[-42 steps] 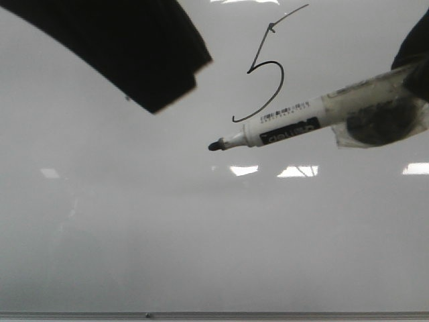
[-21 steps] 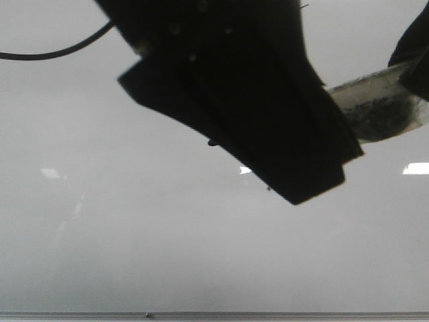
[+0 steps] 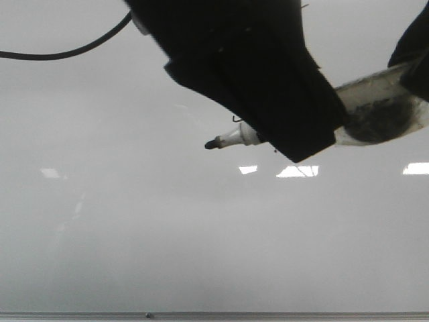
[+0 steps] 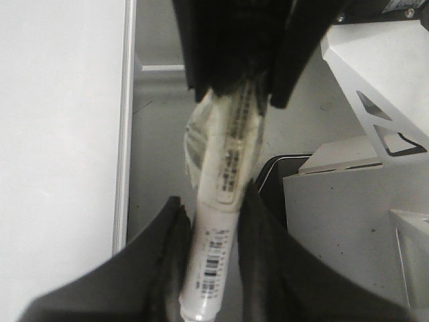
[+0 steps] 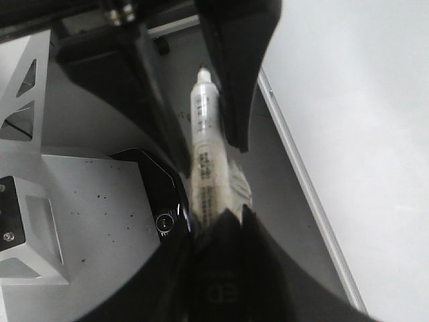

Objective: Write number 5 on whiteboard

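Left pincer (image 3: 295, 144) shifted up-right since half second ago, marker (image 3: 231, 138) tip exposed again below it. Left fingers straddle barrel, contact unclear. Right pincer (image 5: 218, 218) grips taped end. 5 (image 3: 236, 119) on whiteboard (image 3: 134, 235) mostly hidden behind left pincer.

A big black pincer (image 3: 255, 74) is hanging in front of the whiteboard (image 3: 134, 235), hiding most of a white marker (image 3: 234, 137). The marker's dark tip is poking out left.
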### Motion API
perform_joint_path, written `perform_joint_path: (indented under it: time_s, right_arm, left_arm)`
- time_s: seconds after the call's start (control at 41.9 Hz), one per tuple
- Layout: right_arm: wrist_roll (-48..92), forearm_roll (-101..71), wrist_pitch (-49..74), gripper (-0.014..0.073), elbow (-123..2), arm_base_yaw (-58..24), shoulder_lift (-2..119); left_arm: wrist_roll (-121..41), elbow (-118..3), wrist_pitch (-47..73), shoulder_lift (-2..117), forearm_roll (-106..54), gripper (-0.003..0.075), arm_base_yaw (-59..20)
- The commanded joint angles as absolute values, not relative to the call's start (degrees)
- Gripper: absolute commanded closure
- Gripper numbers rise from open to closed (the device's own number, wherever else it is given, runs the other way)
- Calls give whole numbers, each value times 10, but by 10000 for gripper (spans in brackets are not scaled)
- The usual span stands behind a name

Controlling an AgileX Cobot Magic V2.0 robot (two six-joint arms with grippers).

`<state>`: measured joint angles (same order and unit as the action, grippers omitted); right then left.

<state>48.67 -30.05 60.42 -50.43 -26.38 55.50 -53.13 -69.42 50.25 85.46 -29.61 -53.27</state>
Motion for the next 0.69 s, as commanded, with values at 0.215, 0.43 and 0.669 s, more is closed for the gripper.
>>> perform_joint_path:
  time_s: [0.215,0.43,0.669]
  right_arm:
    - [493,-324,584,432,-523,-263,547]
    - [484,-318,584,97,-523,-262,547]
    - [357,-225,567,54,-523,-220,510]
  left_arm:
    - [-530,-714,488,835,-315,702,-536]
    - [-527,-719,492,835,-292,702,-536]
    - [-379,-777,541,833,-122,702,-536]
